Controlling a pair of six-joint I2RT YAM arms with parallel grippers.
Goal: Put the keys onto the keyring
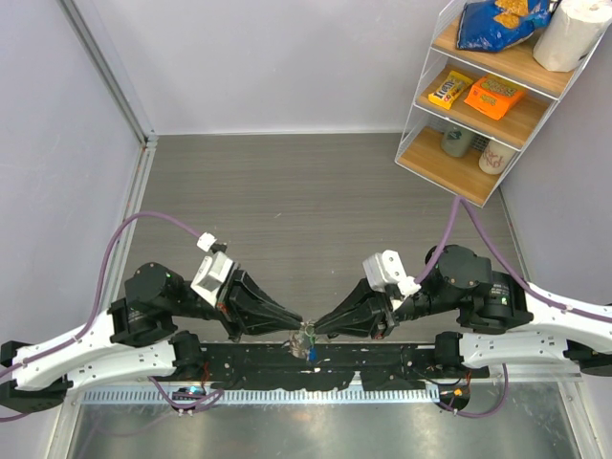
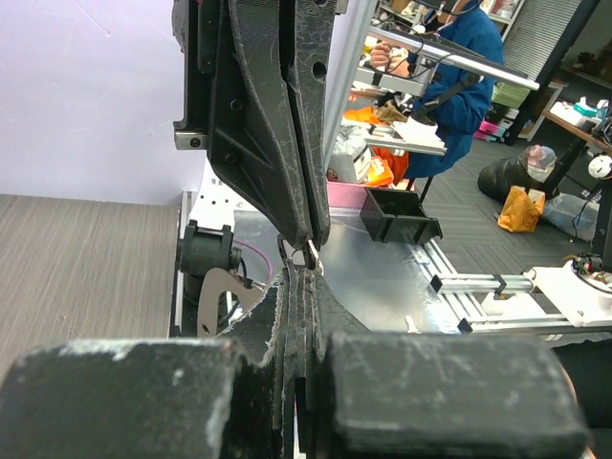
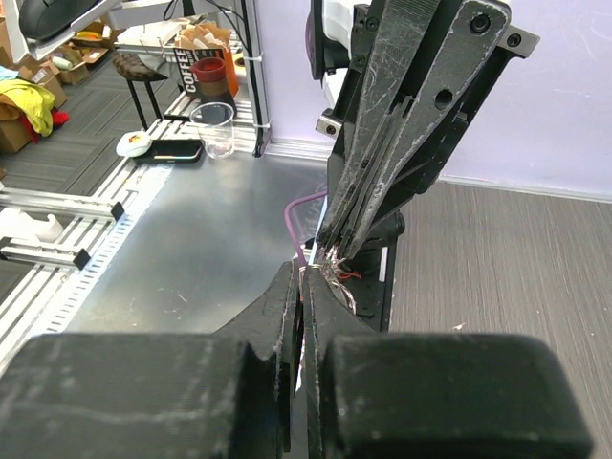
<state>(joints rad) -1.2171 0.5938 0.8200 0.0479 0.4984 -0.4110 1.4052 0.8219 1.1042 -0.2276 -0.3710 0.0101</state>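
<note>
Both arms are nose to nose at the near edge of the table (image 1: 316, 191). The left gripper (image 1: 295, 329) comes in from the left and the right gripper (image 1: 319, 331) from the right, their tips all but touching. Both pairs of fingers are clenched tight, with no gap showing in either wrist view.

The keyring (image 2: 308, 254) sits right where the tips meet. From the left wrist it's a small silver loop poking out at the very end of the right gripper's fingers, just above the left's own fingertips. The right wrist view shows the same silvery tangle wedged between the two sets of tips. Which pair actually has it pinched, I can't tell.

From above, the keys (image 1: 308, 346) dangle in a little bunch just below that meeting point, one blue head hanging lowest, over the black base rail (image 1: 382, 356).
</note>
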